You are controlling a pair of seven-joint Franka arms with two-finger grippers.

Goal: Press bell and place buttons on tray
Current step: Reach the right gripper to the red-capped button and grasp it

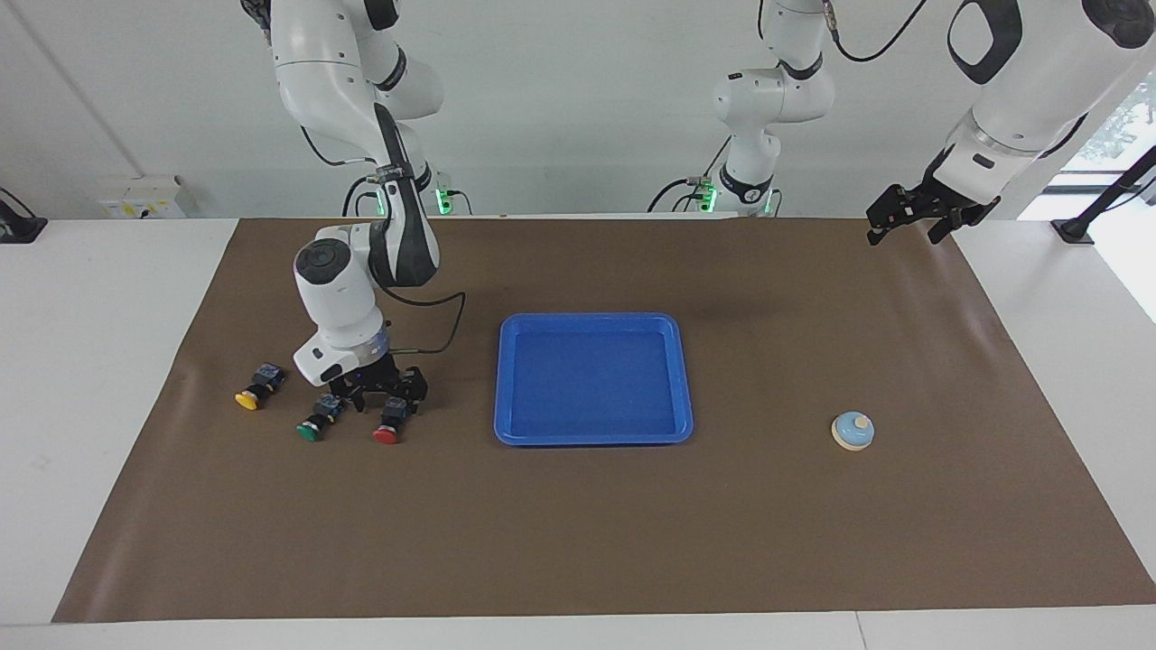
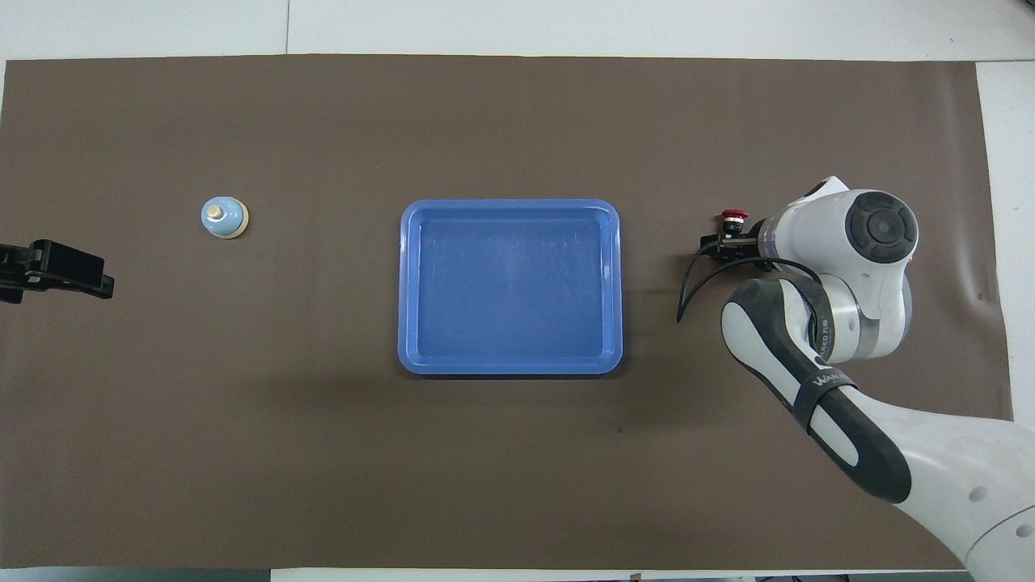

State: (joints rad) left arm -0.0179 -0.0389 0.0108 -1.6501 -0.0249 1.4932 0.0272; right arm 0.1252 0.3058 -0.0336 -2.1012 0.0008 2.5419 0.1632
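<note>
Yellow-capped black push-button switch sits nearest the right arm's end of the brown paper mat, with bare mat all round it. Beside it the green-capped black switch, then the red-capped black switch, the three in a loose row. The right hand is down low right over the red switch's black body, fingers spread wide and straddling it, not clamped; whether they touch it, can't tell. The white forearm stands nearly upright above, wrist pointing down. A clear strip of mat separates the red switch from the flat bright blue plastic tray, which lies mid-mat with nothing in it. Plenty of free mat toward the left arm's end, where the small light-blue dome bell with cream rim stands alone. The left hand waits, raised over the mat's corner by the white tabletop, fingers released and holding nothing.
</note>
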